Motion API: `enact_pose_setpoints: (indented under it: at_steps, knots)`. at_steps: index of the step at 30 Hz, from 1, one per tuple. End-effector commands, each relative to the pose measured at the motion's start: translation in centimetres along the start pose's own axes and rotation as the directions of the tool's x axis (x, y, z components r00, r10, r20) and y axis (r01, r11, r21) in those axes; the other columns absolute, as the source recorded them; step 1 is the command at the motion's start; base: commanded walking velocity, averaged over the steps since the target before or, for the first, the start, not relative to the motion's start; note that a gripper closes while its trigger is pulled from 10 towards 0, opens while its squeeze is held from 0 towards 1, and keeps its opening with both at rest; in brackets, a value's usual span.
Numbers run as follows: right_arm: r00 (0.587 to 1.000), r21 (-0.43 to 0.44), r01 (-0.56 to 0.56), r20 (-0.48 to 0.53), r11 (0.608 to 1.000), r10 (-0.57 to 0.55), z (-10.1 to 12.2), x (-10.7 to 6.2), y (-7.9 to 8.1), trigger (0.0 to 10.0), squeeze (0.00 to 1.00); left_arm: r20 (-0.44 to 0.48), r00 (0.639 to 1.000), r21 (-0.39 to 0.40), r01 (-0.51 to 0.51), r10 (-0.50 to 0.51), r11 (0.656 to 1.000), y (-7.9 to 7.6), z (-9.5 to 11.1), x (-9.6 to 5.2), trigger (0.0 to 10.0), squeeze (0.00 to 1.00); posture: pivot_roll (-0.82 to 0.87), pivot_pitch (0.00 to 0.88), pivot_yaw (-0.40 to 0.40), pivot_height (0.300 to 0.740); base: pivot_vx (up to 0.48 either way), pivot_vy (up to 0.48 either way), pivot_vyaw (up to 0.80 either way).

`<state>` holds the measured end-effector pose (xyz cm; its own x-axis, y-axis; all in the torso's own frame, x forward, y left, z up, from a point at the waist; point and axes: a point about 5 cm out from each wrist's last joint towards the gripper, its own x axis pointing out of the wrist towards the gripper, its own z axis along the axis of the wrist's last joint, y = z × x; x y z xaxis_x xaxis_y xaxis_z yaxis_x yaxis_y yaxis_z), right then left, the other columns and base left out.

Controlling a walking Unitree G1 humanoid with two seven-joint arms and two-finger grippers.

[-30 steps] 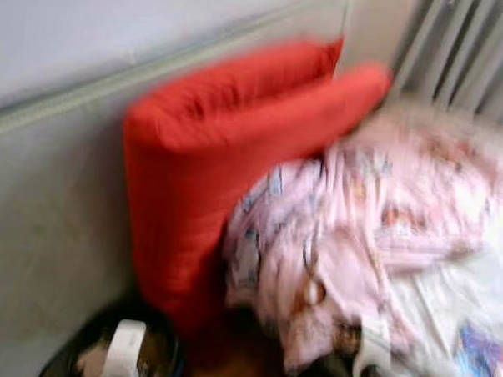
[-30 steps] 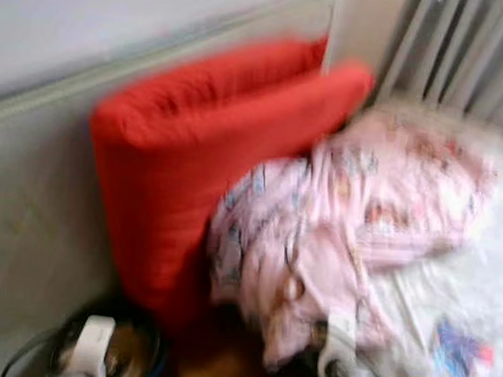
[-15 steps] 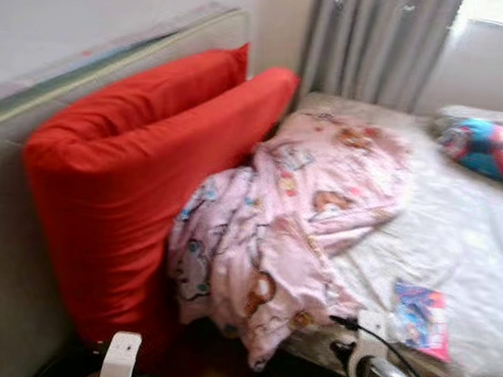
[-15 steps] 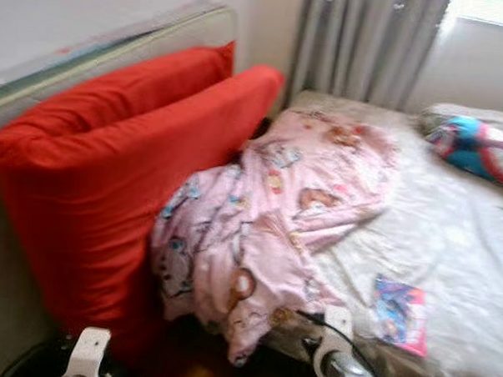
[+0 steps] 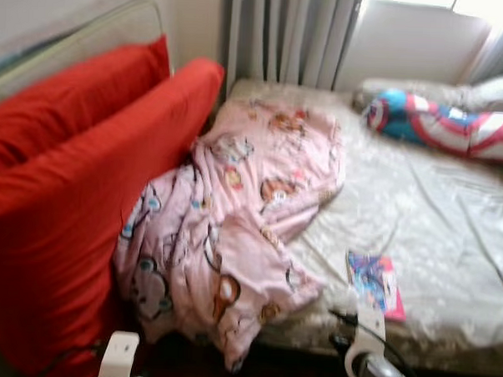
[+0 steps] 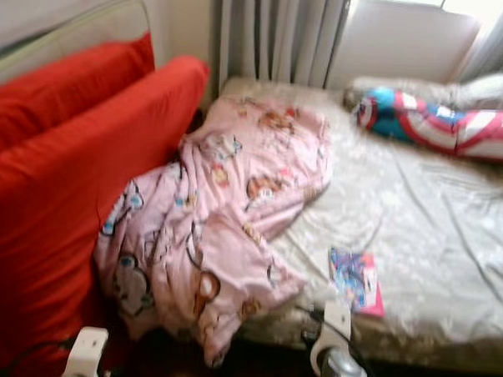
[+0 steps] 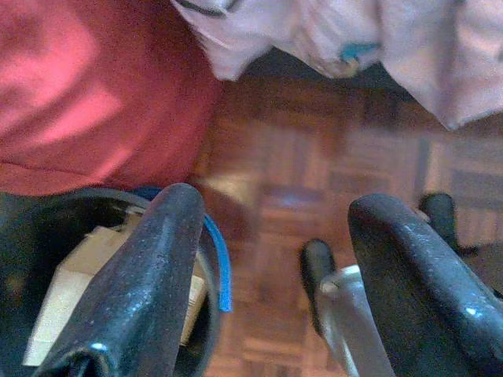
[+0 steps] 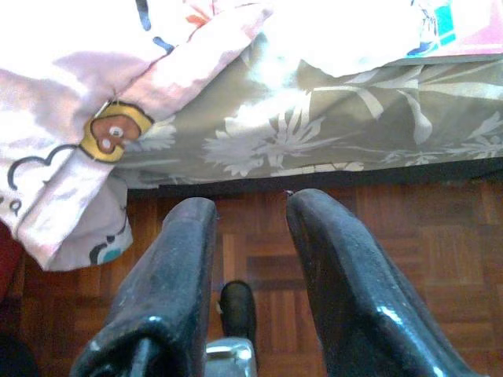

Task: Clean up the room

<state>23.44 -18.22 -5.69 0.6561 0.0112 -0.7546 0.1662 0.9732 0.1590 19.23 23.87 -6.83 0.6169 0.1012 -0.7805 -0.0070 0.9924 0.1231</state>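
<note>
Pink blanket (image 5: 233, 229) spills off bed (image 5: 450, 239) corner; should be gripped near hem. Left gripper (image 7: 271, 259) wide open, right gripper (image 8: 251, 259) narrowly parted, both empty.

The bed (image 5: 449, 247) wears a pale floral sheet. A pink blanket (image 5: 233, 221) lies crumpled on its near corner and hangs over the edge toward the wood floor (image 8: 409, 259), ahead of the right claw (image 8: 250, 236) and to its left. A small book (image 5: 376, 282), or perhaps a packet, lies flat just beyond that claw. A striped pillow (image 5: 442, 122) lies far beyond it. Red cushions (image 5: 67, 197) stand beyond the left claw (image 7: 271, 236).
</note>
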Motion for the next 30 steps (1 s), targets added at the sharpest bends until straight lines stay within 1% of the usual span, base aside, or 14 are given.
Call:
enact_pose_setpoints:
  at_steps: [1, 2, 4, 7, 12, 14, 15, 16, 17, 19, 20, 26, 28, 30]
  knots:
    - [0.997, 0.019, 0.031, 0.072, 0.999, -0.032, 0.5, -0.1, -0.6, 10.0, 0.00, 0.059, 0.998, -0.071, -0.026, 0.031, 0.997, 0.0, 0.0, -0.1, 10.0, 0.00, -0.02, 0.000, -0.020, 0.740, 0.000, 0.000, 0.00]
    - [0.992, 0.014, 0.043, 0.120, 0.999, -0.044, 0.9, -0.2, -0.7, 10.0, 0.00, 0.113, 0.993, -0.101, -0.033, 0.044, 0.994, 0.0, 0.4, -0.2, 10.0, 0.00, -0.02, 0.000, -0.020, 0.740, 0.000, 0.000, 0.00]
    - [0.989, 0.001, 0.051, 0.141, 0.999, -0.050, 1.2, -0.2, -0.7, 10.0, 0.00, 0.138, 0.989, -0.117, -0.036, 0.052, 0.992, 0.0, 0.5, -0.2, 10.0, 0.00, -0.02, 0.000, -0.023, 0.740, 0.000, 0.000, 0.00]
    - [0.968, -0.034, 0.086, 0.238, 0.996, -0.075, 2.0, -0.4, -0.9, 10.0, 0.00, 0.227, 0.971, -0.197, -0.029, 0.074, 0.980, 0.0, 1.1, -0.5, 10.0, 0.00, -0.02, 0.000, -0.025, 0.740, 0.000, 0.000, 0.00]
    - [0.935, 0.006, 0.069, 0.347, 0.998, -0.067, 2.8, -0.8, -0.9, 10.0, 0.00, 0.332, 0.941, -0.204, 0.002, 0.068, 0.979, 0.0, 2.0, -0.8, 10.0, 0.00, -0.03, 0.000, -0.022, 0.740, 0.000, 0.000, 0.00]
    - [0.928, -0.005, 0.060, 0.368, 0.998, -0.054, 3.0, -0.9, -0.8, 10.0, 0.00, 0.482, 0.873, -0.189, 0.020, 0.075, 0.982, 0.3, 7.5, -0.5, 10.0, 0.00, -0.03, 0.000, -0.022, 0.740, 0.000, 0.000, 0.00]
    - [0.880, -0.019, 0.052, 0.474, 0.998, -0.037, 6.0, -1.2, -1.2, 10.0, 0.00, 0.563, 0.823, -0.180, 0.030, 0.078, 0.983, 0.5, 11.0, -0.7, 10.0, 0.00, -0.03, 0.000, -0.022, 0.740, 0.000, 0.000, 0.00]
    - [0.824, -0.031, 0.045, 0.566, 0.998, -0.019, 8.6, -1.7, -1.4, 10.0, 0.00, 0.626, 0.776, -0.169, 0.039, 0.077, 0.985, 0.6, 13.6, -1.1, 10.0, 0.00, -0.03, 0.000, -0.021, 0.740, 0.000, 0.000, 0.00]
    - [0.745, -0.050, 0.036, 0.667, 0.998, 0.006, 11.5, -2.6, -1.3, 10.0, 0.00, 0.684, 0.725, -0.162, 0.051, 0.075, 0.985, 0.6, 15.7, -1.7, 10.0, 0.00, -0.03, 0.000, -0.022, 0.740, 0.000, 0.000, 0.00]
    - [0.720, -0.066, 0.043, 0.694, 0.997, 0.015, 11.9, -2.9, -1.2, 10.0, 0.00, 0.722, 0.688, -0.163, 0.065, 0.074, 0.985, 0.5, 16.5, -2.1, 10.0, 0.00, -0.03, 0.000, -0.024, 0.740, 0.000, 0.000, 0.00]
    - [0.691, -0.074, 0.050, 0.723, 0.996, 0.019, 12.3, -3.2, -1.0, 10.0, 0.00, 0.747, 0.660, -0.155, 0.066, 0.073, 0.986, 0.4, 17.2, -2.4, 10.0, 0.00, -0.03, 0.000, -0.021, 0.740, 0.000, 0.000, 0.00]
    - [0.599, -0.107, 0.062, 0.799, 0.992, 0.048, 13.8, -4.1, -0.4, 10.0, 0.00, 0.810, 0.585, -0.113, 0.096, 0.036, 0.989, -0.5, 19.1, -3.1, 10.0, 0.00, -0.04, 0.000, -0.016, 0.740, 0.000, 0.000, 0.00]
    - [0.571, -0.116, 0.063, 0.819, 0.991, 0.059, 14.2, -4.5, -0.2, 10.0, 0.00, 0.807, 0.589, -0.121, 0.093, 0.044, 0.988, -0.4, 19.0, -3.1, 10.0, 0.00, -0.05, 0.000, -0.015, 0.740, 0.000, 0.000, 0.00]
    - [0.585, -0.114, 0.060, 0.809, 0.992, 0.057, 13.8, -4.4, -0.4, 10.0, 0.00, 0.784, 0.618, -0.126, 0.081, 0.050, 0.989, -0.3, 18.2, -2.7, 10.0, 0.00, -0.05, 0.000, -0.015, 0.740, 0.000, 0.000, 0.00]
